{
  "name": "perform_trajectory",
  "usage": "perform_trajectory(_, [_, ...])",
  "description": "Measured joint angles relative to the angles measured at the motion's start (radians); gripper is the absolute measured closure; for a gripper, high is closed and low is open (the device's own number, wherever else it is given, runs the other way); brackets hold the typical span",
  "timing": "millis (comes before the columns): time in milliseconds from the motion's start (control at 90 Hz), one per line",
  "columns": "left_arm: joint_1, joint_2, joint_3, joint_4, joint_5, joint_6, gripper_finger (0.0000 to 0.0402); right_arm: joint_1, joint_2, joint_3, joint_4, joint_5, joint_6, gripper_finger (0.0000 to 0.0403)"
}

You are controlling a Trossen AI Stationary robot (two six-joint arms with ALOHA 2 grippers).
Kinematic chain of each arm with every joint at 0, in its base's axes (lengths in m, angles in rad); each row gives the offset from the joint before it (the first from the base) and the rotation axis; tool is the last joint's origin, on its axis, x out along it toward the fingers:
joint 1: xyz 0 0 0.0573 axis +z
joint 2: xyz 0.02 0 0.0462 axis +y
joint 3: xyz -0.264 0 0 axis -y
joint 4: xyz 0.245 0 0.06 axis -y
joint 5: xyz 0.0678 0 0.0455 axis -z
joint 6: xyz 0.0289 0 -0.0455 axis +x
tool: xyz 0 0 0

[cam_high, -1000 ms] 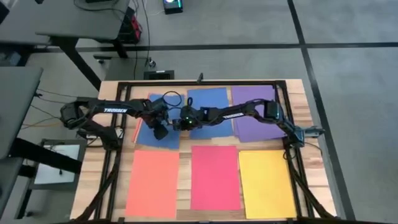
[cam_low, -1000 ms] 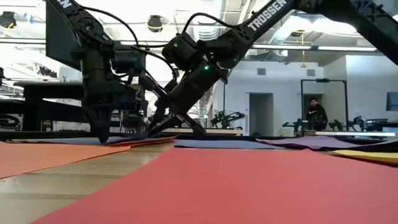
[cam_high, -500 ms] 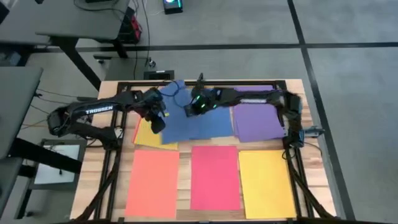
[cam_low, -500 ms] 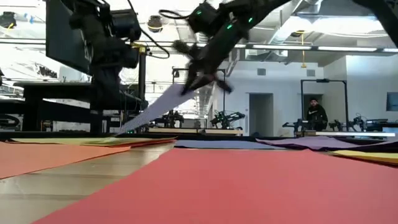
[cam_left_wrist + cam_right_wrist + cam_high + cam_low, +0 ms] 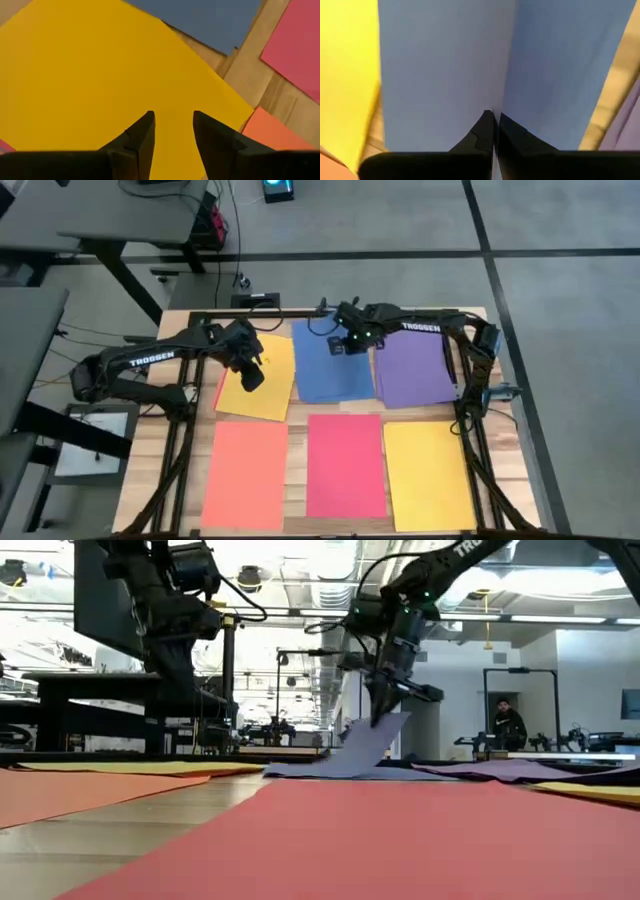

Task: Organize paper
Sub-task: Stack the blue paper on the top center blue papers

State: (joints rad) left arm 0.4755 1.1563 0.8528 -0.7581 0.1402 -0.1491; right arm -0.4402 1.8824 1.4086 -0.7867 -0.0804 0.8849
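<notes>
My right gripper is shut on a blue paper sheet in the far middle of the table. Its raised part slopes up to the fingers. To its left a yellow sheet lies flat, with my left gripper open a little above it and touching nothing. A purple sheet lies at the far right. Salmon-orange, pink-red and yellow sheets lie flat in the near row. My right gripper pinches the blue sheet's right part between its two shut fingers, coming from above and pointing down. Whether that is an edge or a raised fold, I cannot tell. The right part is lifted, and the left part lies on the table.
A red strip shows under the far yellow sheet's left edge. A black frame runs along the table's far edge and both sides. Bare wood shows between the rows and at the table's edges.
My right gripper has carried the blue sheet from over the far-left yellow sheet up and toward the table's right and far edge, then lower. The sheet's left part now lies in the far middle and the yellow sheet is uncovered. My left gripper has risen off the table.
</notes>
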Motion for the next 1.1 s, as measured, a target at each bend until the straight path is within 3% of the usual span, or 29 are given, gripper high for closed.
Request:
perform_trajectory(122, [0.000,0.001,0.000,0.001,-0.003,-0.010,0.0283,0.028,0.000,-0.046,-0.005,0.011,0.012,0.0403])
perform_trajectory(356, [0.000,0.001,0.000,0.009,-0.002,-0.027,0.0283,0.027,0.000,-0.056,-0.081,0.140,0.008,0.0403])
perform_trajectory(544, [0.000,0.001,0.000,0.008,-0.002,-0.032,0.0283,0.014,0.000,-0.056,-0.079,0.159,0.009,0.0403])
perform_trajectory(822, [0.000,0.001,0.000,0.006,-0.004,-0.097,0.0283,0.030,0.002,-0.056,-0.106,0.279,0.180,0.0403])
perform_trajectory(1100, [0.000,0.001,0.000,0.007,-0.022,-0.116,0.0283,0.066,0.002,-0.055,-0.082,0.284,0.228,0.0403])
